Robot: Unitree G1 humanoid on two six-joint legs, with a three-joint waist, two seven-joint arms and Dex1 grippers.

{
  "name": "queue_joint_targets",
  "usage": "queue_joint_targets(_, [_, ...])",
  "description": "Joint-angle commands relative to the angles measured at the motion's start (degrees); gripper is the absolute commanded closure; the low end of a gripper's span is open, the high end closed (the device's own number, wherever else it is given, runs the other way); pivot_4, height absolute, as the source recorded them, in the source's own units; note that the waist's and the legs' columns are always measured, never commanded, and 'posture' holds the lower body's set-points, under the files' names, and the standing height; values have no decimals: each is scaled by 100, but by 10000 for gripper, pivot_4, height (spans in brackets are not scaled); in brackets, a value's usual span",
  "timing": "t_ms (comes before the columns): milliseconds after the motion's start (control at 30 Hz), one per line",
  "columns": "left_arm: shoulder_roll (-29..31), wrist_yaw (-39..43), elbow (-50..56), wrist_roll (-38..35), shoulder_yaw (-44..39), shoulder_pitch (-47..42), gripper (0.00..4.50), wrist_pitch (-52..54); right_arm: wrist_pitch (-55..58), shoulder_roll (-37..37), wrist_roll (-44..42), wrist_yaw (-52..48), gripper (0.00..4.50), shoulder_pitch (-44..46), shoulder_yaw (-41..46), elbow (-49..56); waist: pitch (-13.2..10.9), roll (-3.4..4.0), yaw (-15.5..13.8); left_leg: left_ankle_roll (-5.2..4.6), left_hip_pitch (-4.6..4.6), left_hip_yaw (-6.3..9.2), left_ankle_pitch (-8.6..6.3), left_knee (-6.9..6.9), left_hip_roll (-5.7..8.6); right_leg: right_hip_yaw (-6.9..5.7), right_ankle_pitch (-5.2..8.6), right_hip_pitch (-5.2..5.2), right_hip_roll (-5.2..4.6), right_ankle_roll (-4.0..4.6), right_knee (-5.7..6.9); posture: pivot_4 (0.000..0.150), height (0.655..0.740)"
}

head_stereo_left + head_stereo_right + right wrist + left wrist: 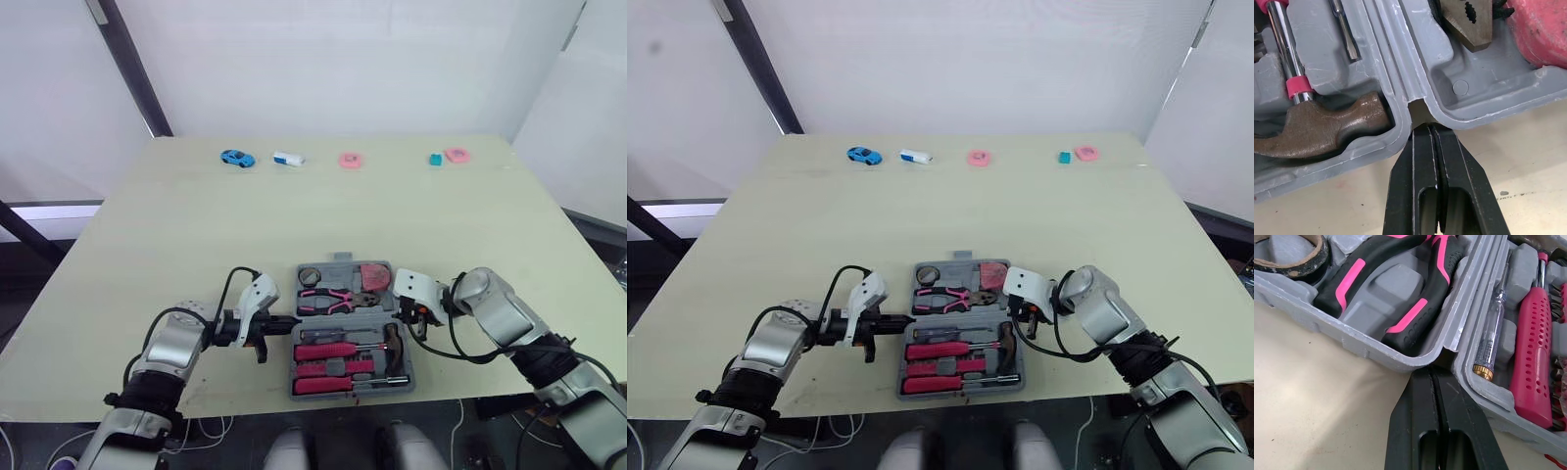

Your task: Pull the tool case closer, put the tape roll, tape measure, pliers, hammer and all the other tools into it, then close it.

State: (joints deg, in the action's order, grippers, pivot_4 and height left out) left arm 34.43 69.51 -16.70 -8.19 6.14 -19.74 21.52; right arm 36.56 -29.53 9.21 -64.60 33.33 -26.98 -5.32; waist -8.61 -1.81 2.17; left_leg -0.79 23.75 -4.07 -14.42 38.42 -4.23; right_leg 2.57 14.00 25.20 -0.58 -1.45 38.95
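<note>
One grey tool case (1359, 343) is lying open near the front edge of the tabletop (196, 235). Its far half is holding one tape roll (310, 274), one pair of pliers (328, 301) and one red tape measure (374, 274). Its near half is holding one hammer (1317, 129), one pink-handled driver, one clear-handled screwdriver and one pink-red rack of bits. The left hand (1432, 374) and the right hand (1431, 129), each with its fingers pressed together, are touching the hinge gap from opposite sides.
</note>
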Motion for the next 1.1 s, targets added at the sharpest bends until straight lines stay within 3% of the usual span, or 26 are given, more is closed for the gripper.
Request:
queue_joint_targets(33, [-80, 6, 155, -115, 102, 14, 44794, -14, -15, 128, -226, -122, 45000, -71, -123, 309, 0, 0, -1, 0, 0, 0, 0, 0, 0, 0, 0, 0, 0, 0, 0, 1500, 7400])
queue_joint_targets(433, [-60, -33, 605, -200, 143, 192, 44794, 246, 80, 83, -238, -134, 45000, -102, -140, 434, 0, 0, -5, 0, 1, -1, 0, 0, 0, 0, 0, 0, -1, 0, -2, 1500, 7400])
queue_joint_targets(1100, [-72, -222, 74, -79, 64, 384, 44794, -517, 55, -31, -310, 48, 45000, -222, 50, 529, 0, 0, -18, 0, 0, -1, 0, 0, 0, 0, 0, -1, -1, 0, -2, 1500, 7400])
